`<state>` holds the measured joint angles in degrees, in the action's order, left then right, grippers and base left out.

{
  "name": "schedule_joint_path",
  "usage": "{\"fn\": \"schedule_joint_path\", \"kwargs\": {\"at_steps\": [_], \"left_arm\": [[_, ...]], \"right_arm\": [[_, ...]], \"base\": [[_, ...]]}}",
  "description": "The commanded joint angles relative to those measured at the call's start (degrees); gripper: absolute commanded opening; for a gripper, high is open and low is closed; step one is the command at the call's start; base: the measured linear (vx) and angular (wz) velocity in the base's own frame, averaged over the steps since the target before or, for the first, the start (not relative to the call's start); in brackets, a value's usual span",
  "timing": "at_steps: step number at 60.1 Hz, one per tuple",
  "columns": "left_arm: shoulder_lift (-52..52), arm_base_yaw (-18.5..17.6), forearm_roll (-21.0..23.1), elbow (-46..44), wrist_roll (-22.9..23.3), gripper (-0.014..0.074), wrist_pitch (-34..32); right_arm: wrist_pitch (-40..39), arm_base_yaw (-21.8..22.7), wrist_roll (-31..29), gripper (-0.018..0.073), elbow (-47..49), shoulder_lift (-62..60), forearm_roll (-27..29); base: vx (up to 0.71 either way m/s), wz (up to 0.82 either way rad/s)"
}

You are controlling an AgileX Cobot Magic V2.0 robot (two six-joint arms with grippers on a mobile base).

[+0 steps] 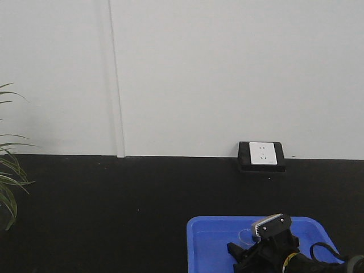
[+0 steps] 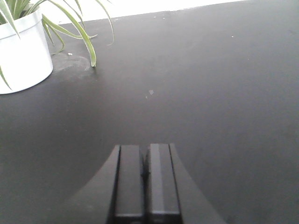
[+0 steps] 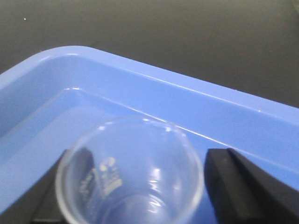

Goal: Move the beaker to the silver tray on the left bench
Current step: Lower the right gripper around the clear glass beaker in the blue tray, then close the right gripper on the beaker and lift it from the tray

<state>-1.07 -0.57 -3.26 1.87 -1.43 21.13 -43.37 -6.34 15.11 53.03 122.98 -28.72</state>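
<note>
The beaker (image 3: 133,154), clear glass with faint white print, stands in a bright blue tray (image 3: 196,100) and fills the lower right wrist view. My right gripper (image 3: 138,186) is open and straddles it, one black finger (image 3: 233,182) a small gap off its right side, the other at its left wall. From the front view the beaker (image 1: 247,232) is only a faint outline ahead of the right gripper (image 1: 242,250). My left gripper (image 2: 145,156) hangs shut over bare black worktop (image 2: 210,84), holding nothing. The silver tray is out of view.
The blue tray (image 1: 207,239) sits at the front right of the black worktop (image 1: 114,205). A white pot with a green plant (image 2: 23,56) stands far left; its leaves (image 1: 8,170) show in the front view. A wall socket box (image 1: 262,154) sits at the back.
</note>
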Motion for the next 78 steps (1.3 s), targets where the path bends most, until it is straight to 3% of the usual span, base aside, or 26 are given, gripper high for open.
{"fn": "schedule_joint_path", "kwargs": {"at_steps": [1, 8, 15, 24, 32, 39, 49, 64, 78], "left_arm": [[-0.4, -0.3, 0.2, 1.1, 0.1, 0.0001, -4.7], [-0.4, -0.3, 0.2, 1.1, 0.1, 0.0001, -4.7], [-0.4, -0.3, 0.2, 1.1, 0.1, 0.0001, -4.7], [-0.4, -0.3, 0.2, 1.1, 0.1, 0.0001, -4.7], [-0.4, -0.3, 0.2, 1.1, 0.1, 0.0001, -4.7], [-0.4, -0.3, 0.2, 1.1, 0.1, 0.0001, -4.7], [-0.4, -0.3, 0.2, 1.1, 0.1, 0.0001, -4.7], [-0.4, -0.3, 0.2, 1.1, 0.1, 0.0001, -4.7], [-0.4, -0.3, 0.2, 1.1, 0.1, 0.0001, -4.7]], "right_arm": [[-3.9, 0.0, -0.1, 0.0424, 1.3, -3.0, 0.2], [-4.0, 0.0, -0.1, 0.0280, 1.3, -3.8, -1.6], [-3.3, 0.0, 0.2, 0.0137, 1.3, -6.5, -8.0], [0.0, 0.0, 9.4, -0.0018, 1.3, -13.1, -15.2], [2.5, 0.0, 16.4, -0.0015, 1.3, -20.8, -19.5], [4.9, -0.9, 22.9, -0.0014, 1.3, -27.8, -26.7], [11.0, -6.9, 32.9, -0.0014, 1.3, -35.8, -35.0], [16.9, -15.6, 34.9, -0.0014, 1.3, -40.9, -35.1], [16.7, -16.6, 34.9, -0.0014, 1.3, -40.9, -35.1]], "base": [[0.00, 0.00], [0.00, 0.00], [0.00, 0.00], [0.00, 0.00], [0.00, 0.00], [0.00, 0.00], [0.00, 0.00], [0.00, 0.00], [0.00, 0.00]]}}
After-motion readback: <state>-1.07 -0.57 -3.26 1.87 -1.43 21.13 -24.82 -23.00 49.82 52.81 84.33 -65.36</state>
